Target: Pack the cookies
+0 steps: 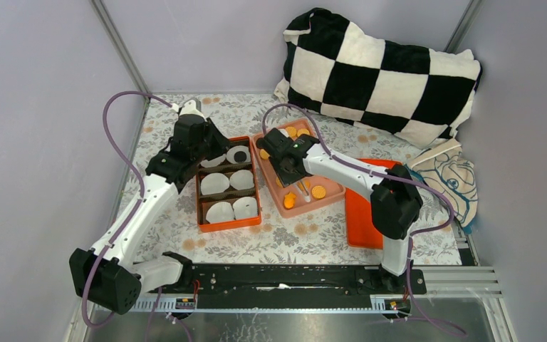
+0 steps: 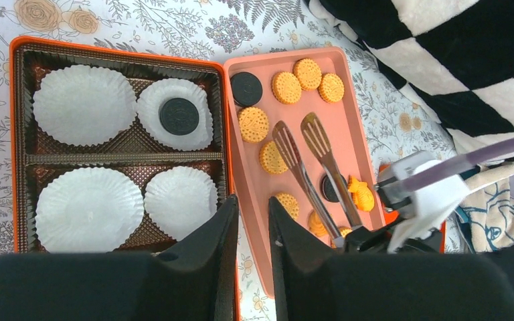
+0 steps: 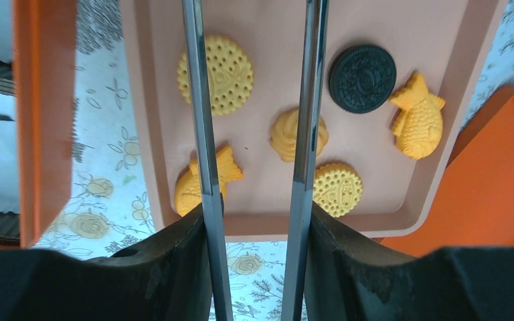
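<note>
The right gripper (image 3: 258,224) clamps slim steel tongs (image 2: 316,137), blades apart, above the smooth pink tray (image 2: 348,120). There the cookies (image 2: 253,124) lie loose: dimpled golden rounds, embossed black discs, two fish shapes (image 3: 418,117). One black cookie (image 2: 179,116) sits in a pleated paper cup (image 2: 148,110) inside the orange box (image 2: 124,158). The left gripper (image 2: 253,227) hovers at the box's edge, fingers drawn nearly together, empty. The pick likely goes best with the blades astride one round and squeezed gently at its rim, as thin discs may skid.
</note>
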### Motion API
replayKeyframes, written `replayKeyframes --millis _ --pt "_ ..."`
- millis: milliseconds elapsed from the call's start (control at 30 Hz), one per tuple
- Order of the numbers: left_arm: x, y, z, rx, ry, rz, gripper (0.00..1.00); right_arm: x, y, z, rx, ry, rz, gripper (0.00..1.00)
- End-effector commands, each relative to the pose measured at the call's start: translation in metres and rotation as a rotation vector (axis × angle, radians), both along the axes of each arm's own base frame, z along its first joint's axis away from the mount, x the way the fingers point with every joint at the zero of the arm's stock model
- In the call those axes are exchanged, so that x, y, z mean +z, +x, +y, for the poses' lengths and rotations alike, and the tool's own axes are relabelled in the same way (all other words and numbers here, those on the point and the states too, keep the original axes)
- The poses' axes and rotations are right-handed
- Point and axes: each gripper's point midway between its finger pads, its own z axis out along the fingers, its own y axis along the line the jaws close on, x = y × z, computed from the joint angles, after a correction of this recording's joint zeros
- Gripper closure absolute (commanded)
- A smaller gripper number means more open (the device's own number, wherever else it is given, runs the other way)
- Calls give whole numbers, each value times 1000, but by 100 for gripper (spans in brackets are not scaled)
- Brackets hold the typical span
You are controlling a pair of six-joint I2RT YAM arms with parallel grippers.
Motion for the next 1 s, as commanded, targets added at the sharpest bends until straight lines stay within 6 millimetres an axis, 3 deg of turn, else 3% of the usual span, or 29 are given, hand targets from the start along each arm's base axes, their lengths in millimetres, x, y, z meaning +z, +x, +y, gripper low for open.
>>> replayKeyframes --millis 0,367,567,967 --pt "6 6 -4 -18 -24 -37 73 -8 8 -4 -50 12 -23 51" --pt "8 6 -4 -17 -23 -42 73 -31 42 -9 -104 60 19 52" --pt "6 7 -3 -13 -17 -39 73 -43 52 -1 -88 67 50 53" --pt "2 6 -4 -19 -18 -31 73 -47 73 15 -81 74 58 57"
